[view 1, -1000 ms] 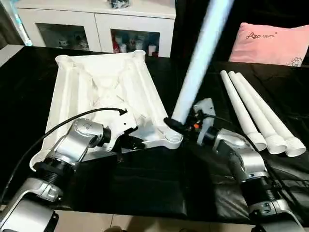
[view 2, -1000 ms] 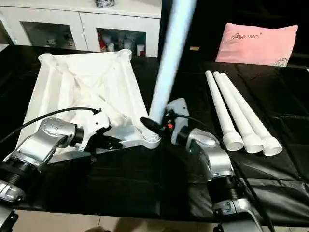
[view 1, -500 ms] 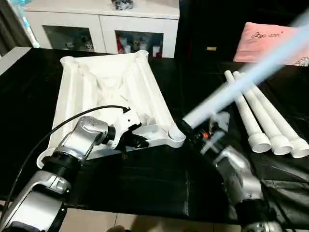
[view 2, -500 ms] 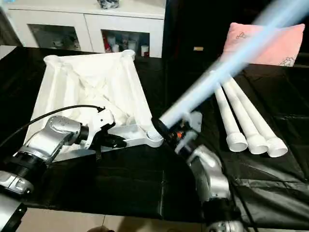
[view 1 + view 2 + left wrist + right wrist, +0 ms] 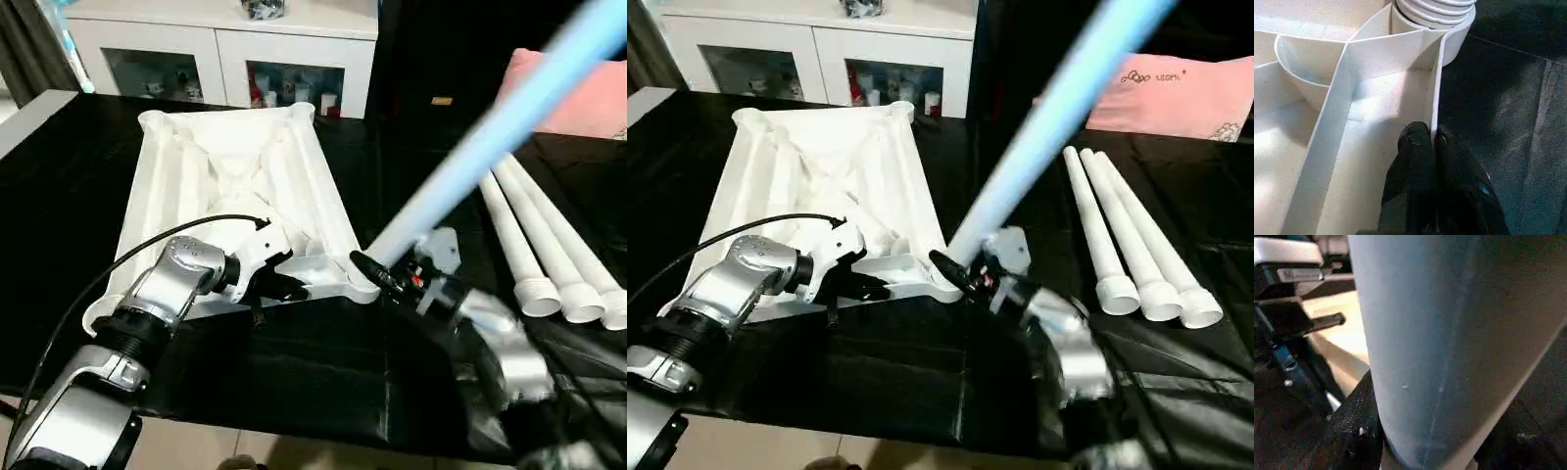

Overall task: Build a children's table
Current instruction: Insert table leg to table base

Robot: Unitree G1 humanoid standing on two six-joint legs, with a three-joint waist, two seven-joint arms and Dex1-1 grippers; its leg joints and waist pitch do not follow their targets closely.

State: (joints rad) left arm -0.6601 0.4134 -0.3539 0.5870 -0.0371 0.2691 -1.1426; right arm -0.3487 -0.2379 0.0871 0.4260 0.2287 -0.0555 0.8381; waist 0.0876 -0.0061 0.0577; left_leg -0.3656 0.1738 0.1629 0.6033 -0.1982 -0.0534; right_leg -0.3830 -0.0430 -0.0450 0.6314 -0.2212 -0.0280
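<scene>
White plastic tabletop (image 5: 235, 186) lies underside up on the black bench (image 5: 323, 382), ribs showing, with a round socket (image 5: 361, 284) at the corner nearest the robot. The left gripper (image 5: 1431, 139) has its fingers (image 5: 1415, 142) clenched on the thin rim wall beside that socket, steadying the top. The right gripper (image 5: 377, 274) grasps the wide end of one leg (image 5: 470, 147), which slants up and away from the fingers; its base sits in the socket. Three further legs (image 5: 1122, 245) lie side by side on the bench, well apart from the left fingers and on the far side of the right arm.

Assessment: the step in hand is seating this leg. The leg is far from upright; it should be raised to stand square in the socket before any downward push, otherwise it is likely to jam or lever the top. The left hold should stay firm so the top does not slide.
</scene>
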